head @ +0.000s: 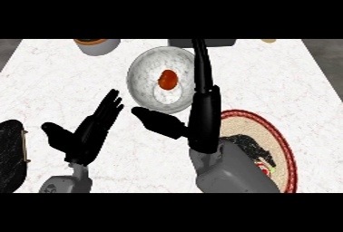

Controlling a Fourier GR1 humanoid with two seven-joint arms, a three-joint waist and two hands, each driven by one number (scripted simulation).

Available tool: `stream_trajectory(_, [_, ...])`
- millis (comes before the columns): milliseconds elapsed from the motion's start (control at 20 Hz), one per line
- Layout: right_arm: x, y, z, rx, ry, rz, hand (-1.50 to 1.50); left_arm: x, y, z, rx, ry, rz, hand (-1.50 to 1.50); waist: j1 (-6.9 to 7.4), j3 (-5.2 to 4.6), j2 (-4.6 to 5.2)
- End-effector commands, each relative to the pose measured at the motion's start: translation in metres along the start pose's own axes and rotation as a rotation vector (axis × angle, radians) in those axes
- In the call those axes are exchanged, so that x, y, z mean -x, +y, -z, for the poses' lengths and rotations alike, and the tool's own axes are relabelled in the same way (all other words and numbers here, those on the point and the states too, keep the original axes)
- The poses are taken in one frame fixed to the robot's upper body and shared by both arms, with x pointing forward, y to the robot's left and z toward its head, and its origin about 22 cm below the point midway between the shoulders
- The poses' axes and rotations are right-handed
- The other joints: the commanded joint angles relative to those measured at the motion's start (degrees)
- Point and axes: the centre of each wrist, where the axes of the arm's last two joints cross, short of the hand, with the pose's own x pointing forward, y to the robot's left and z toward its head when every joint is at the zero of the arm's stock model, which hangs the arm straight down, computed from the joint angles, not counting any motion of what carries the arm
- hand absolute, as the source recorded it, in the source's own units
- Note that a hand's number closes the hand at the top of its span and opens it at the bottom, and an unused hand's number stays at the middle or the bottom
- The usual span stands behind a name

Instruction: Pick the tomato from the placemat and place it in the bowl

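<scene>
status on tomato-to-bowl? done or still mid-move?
Done: the tomato lies inside the bowl, and the placemat no longer carries it. In hand: nothing. The right hand is open, fingers straight, reaching along the bowl's right rim; the left hand rests open at lower left. Left: apparently just pulling the right arm back from the bowl.

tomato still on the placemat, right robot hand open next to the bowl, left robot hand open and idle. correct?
Not quite. The head view shows the tomato lying inside the bowl, not on the placemat. The rest holds: the right robot hand is open with straight fingers beside the bowl, and the left robot hand is open and idle at lower left.
</scene>
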Motion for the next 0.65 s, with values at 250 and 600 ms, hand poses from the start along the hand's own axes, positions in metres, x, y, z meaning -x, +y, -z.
stream_trajectory(250, [-0.031,-0.035,-0.15,-0.102,0.0,0.071,1.5,0.002,0.019,-0.007,-0.064,0.005,-0.002,0.0,-2.46,-0.12,-0.42])
stream_trajectory(600, [-0.027,-0.046,-0.231,-0.263,0.105,0.013,1.5,0.0,0.009,-0.009,-0.029,-0.014,0.016,0.0,-1.87,0.05,-0.08])
